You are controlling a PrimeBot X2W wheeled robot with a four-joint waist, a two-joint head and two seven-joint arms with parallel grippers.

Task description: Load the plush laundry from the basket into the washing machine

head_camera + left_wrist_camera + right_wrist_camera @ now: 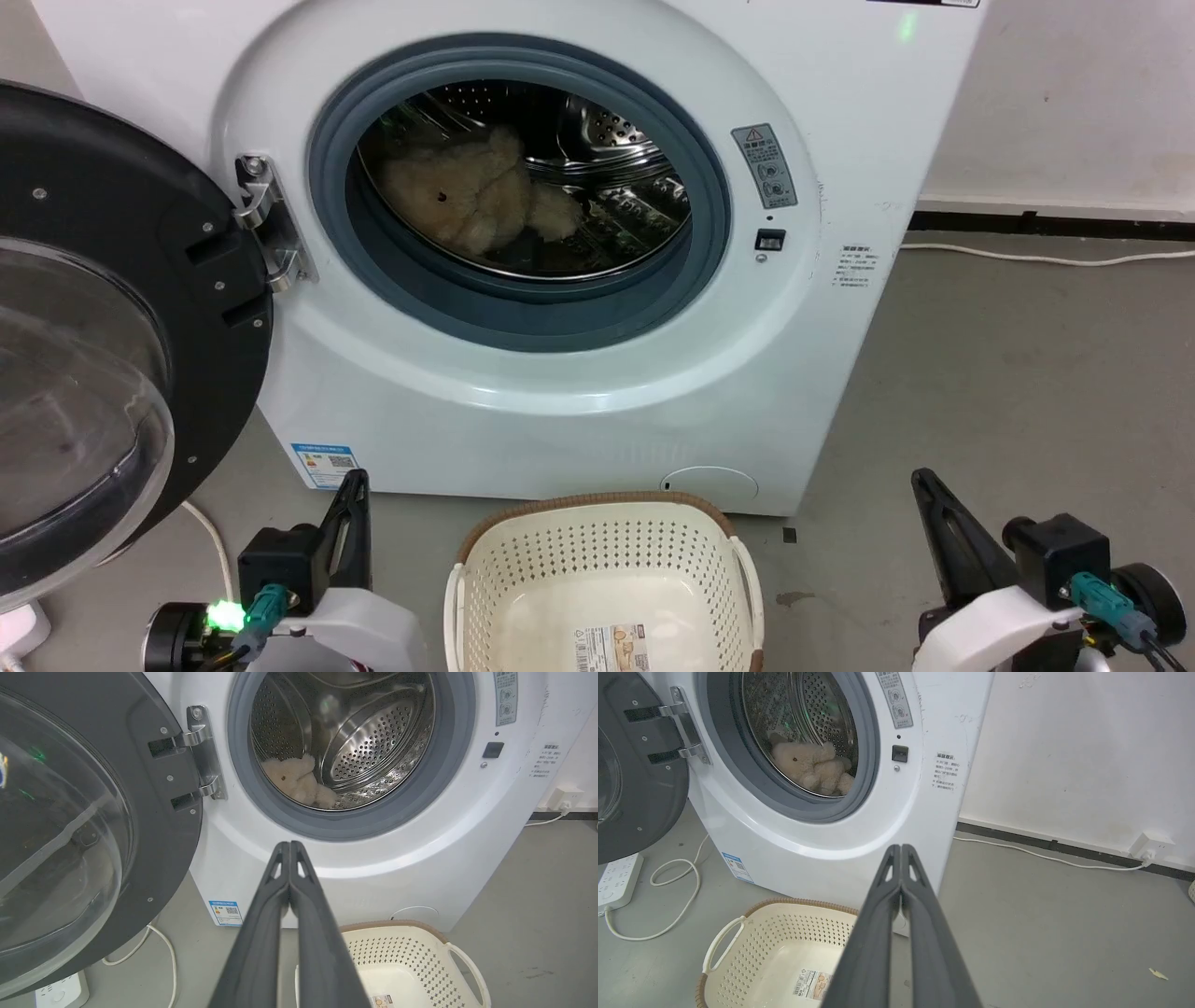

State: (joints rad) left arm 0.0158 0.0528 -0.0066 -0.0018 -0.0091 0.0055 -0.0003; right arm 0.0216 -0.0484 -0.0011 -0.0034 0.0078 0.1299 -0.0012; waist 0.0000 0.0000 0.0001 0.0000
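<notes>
Head view: I look from up high, forward and down, square onto the front of the washing machine (579, 411). The basket (607, 551) sits at the bottom edge, nearest me.
Left wrist view: low, left of the basket, facing forward and somewhat down, the drum (373, 742) at the top of the view. The open door (154, 812) is close on its left.
Right wrist view: low, from the right, angled leftward across the machine's front. The wall (1064, 742) is on its right.
Shared: all three take in the drum mouth, the plush laundry (467, 201) inside it, and the basket's far rim.
</notes>
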